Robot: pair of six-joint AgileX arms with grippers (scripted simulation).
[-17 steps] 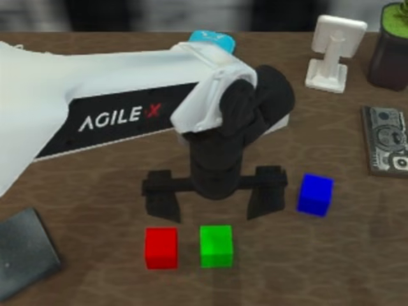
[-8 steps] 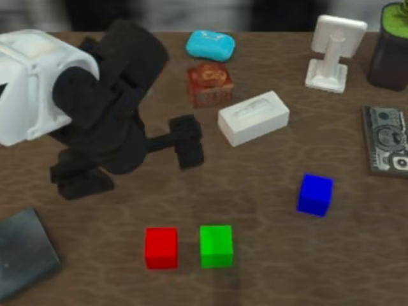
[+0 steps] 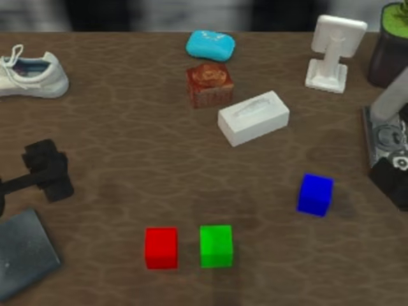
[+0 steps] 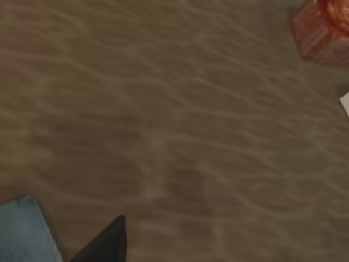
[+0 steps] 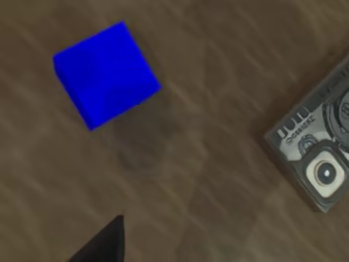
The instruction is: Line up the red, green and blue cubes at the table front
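The red cube (image 3: 160,247) and the green cube (image 3: 216,245) sit side by side near the front of the table (image 3: 115,134), a small gap between them. The blue cube (image 3: 315,194) lies apart, farther right and farther back; it also shows in the right wrist view (image 5: 106,73). My left gripper (image 3: 5,190) is at the left edge, open and empty, with one finger (image 3: 48,171) in view. My right gripper (image 3: 394,183) comes in at the right edge, to the right of the blue cube, open with nothing in it.
At the back stand a white shoe (image 3: 32,75), a light blue pad (image 3: 210,44), a reddish-brown block (image 3: 209,83), a white box (image 3: 254,116), a white stand (image 3: 333,52) and a plant pot (image 3: 389,48). A banknote-patterned slab (image 3: 381,137) lies right, a dark grey slab (image 3: 22,252) front left.
My left arm has swung away from above the red and green cubes to the left edge, uncovering the shoe. My right arm has come into view at the right edge. The cubes have not moved.
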